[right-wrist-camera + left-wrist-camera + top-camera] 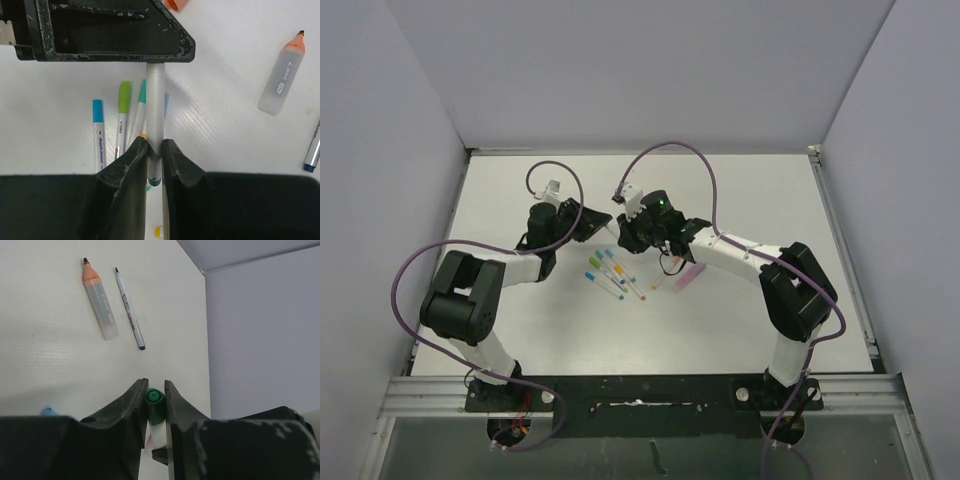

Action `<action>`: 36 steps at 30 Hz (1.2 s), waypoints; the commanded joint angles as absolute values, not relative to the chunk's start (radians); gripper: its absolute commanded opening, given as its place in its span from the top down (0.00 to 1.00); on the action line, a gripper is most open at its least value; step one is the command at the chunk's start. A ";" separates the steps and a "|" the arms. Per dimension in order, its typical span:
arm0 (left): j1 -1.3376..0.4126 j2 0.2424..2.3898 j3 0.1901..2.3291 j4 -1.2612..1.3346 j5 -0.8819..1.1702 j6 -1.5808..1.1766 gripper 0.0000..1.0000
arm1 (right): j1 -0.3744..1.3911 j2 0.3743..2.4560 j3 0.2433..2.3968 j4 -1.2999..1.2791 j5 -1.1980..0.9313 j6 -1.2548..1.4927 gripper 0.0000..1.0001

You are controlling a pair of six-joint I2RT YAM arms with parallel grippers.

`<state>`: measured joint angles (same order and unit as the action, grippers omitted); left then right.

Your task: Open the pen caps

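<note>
Capping white barrel [156, 434], glossy dark-green cap [155, 404], round-topped

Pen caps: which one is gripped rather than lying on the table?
The dark green cap, pinched in the left gripper on a white pen that the right gripper holds; the light blue cap and lime cap lie on the table.

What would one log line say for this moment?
left gripper: shut on green plastic pen cap | right gripper: shut on thin white pen barrel | cap: on
</note>
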<state>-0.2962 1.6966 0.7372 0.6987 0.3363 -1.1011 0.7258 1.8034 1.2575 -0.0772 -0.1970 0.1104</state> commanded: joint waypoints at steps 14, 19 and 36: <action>-0.348 1.701 0.749 0.799 0.379 -1.094 1.00 | 0.718 1.802 1.288 -0.003 -0.219 0.132 0.43; -0.366 1.698 0.746 0.804 0.375 -1.090 1.00 | 0.714 1.815 1.292 0.010 -0.234 0.142 0.53; -0.354 1.659 0.781 0.708 0.318 -0.998 1.00 | 0.694 1.809 1.280 -0.017 -0.249 0.159 1.00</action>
